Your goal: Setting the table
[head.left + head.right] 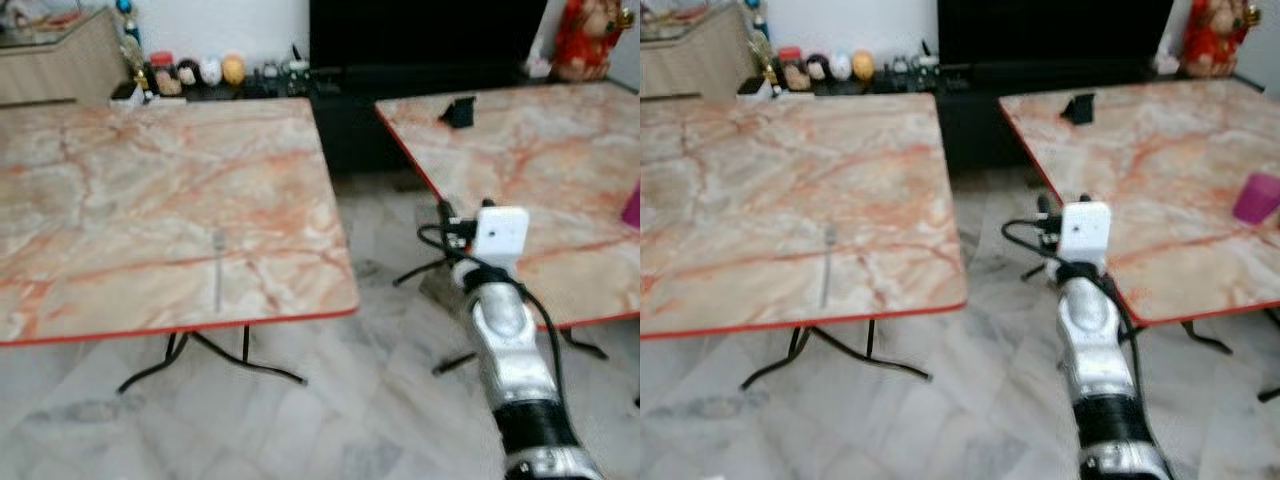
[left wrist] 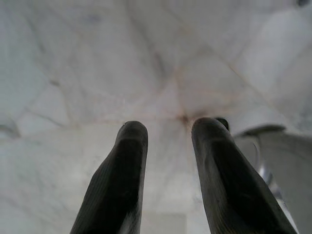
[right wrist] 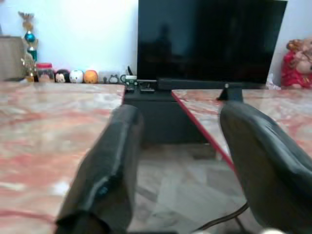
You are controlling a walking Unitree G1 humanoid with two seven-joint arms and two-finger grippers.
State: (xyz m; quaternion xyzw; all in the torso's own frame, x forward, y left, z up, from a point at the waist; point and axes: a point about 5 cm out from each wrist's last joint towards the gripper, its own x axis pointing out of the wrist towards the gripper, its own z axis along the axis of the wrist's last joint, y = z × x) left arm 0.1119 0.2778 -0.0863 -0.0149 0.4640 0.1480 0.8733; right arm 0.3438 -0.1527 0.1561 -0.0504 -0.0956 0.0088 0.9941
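Two marble-patterned tables with red edges stand side by side over a pale marble floor (image 1: 330, 400); the left table (image 1: 120, 200) carries a fork (image 1: 218, 268) lying flat near its front edge, well to the left of the right gripper and apart from it; behind that table, on a low dark shelf by the wall, a row of small figurines (image 1: 195, 72) sits far ahead and left of the claw.

The left gripper (image 2: 168, 141) hangs over the floor tiles, its two black fingers (image 2: 122, 180) spread with a clear gap and nothing between them.

The right gripper (image 3: 178, 141) is raised in the gap between the two tables, on a silver arm (image 1: 515, 350) topped by a white camera block; its fingers (image 3: 112, 165) stand wide apart, empty; straight ahead of it is a dark television (image 3: 209, 39) on a black stand.

To the claw's right, the right table (image 1: 1160, 180) holds a small black object (image 1: 1077, 108) far ahead near the back edge, and a pink cup (image 1: 1257, 197) well to the right of the wrist; a red figure (image 1: 1215, 35) sits beyond the far corner.
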